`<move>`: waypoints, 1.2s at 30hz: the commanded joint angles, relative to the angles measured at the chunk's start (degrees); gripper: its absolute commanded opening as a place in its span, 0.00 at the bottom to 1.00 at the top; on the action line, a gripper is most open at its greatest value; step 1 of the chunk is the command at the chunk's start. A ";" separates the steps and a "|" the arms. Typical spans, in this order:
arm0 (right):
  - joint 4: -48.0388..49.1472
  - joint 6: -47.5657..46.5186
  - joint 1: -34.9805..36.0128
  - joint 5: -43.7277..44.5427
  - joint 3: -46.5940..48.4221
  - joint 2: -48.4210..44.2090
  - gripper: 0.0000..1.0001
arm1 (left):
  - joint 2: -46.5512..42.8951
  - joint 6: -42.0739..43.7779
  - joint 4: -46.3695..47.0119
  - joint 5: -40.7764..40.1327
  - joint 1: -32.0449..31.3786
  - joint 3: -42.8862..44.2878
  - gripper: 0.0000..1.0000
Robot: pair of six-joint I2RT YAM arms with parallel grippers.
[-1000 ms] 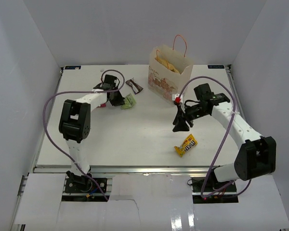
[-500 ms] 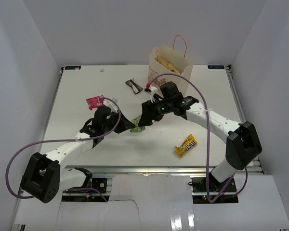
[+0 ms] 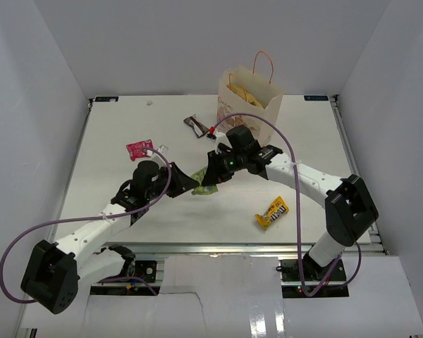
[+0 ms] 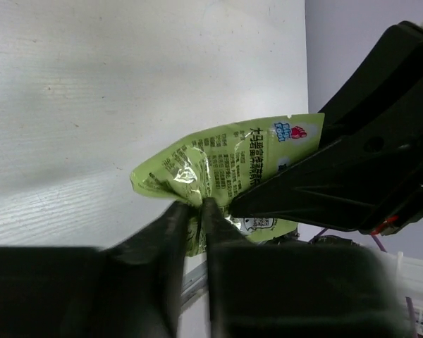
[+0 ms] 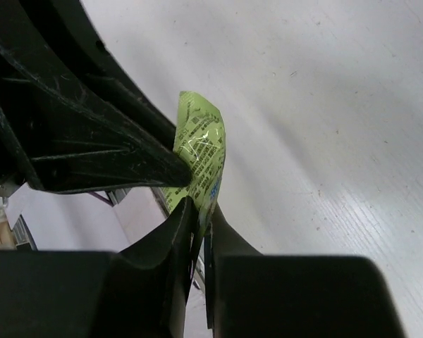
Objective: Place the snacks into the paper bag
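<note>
A green snack packet (image 3: pixel 199 175) hangs just above the table's middle, between my two grippers. My left gripper (image 3: pixel 190 184) is opening at its lower left corner, and in the left wrist view the fingertips (image 4: pixel 195 208) are still at the crinkled packet (image 4: pixel 225 165). My right gripper (image 3: pixel 209 178) is shut on the opposite edge, and in the right wrist view its jaws (image 5: pixel 201 210) clamp the packet (image 5: pixel 203 148). The cream paper bag (image 3: pixel 250 107) stands upright at the back, with a tan-yellow chip bag (image 3: pixel 244 95) inside. On the table lie a yellow M&M's pouch (image 3: pixel 271 211), a pink wrapper (image 3: pixel 139 148) and a dark brown wrapper (image 3: pixel 196 125).
White walls close in the table on the left, back and right. Purple cables loop from both arms. The bag's red cord handles (image 3: pixel 263 62) stick up above its rim. The table's near edge has a metal rail (image 3: pixel 211 248).
The left arm carried the green packet from the back left to the centre. The right arm swung left to meet it, and its jaws opened wide and then shut on the packet.
</note>
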 commanded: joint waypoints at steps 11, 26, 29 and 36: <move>-11.84 -43.81 -8.56 -9.55 17.25 -10.24 0.08 | -13.50 10.82 -18.32 -14.39 -0.15 10.41 0.86; 2.48 -40.48 -24.75 17.42 38.89 1.07 0.08 | -22.57 10.04 -26.67 -21.26 -0.15 6.19 0.90; 3.80 -40.48 -25.10 19.10 41.61 5.99 0.08 | -22.13 10.13 -28.69 -22.66 -0.15 6.98 0.91; 4.33 -40.74 -24.83 16.64 49.70 17.08 0.10 | -18.71 8.73 -31.86 -25.21 -0.15 7.16 0.94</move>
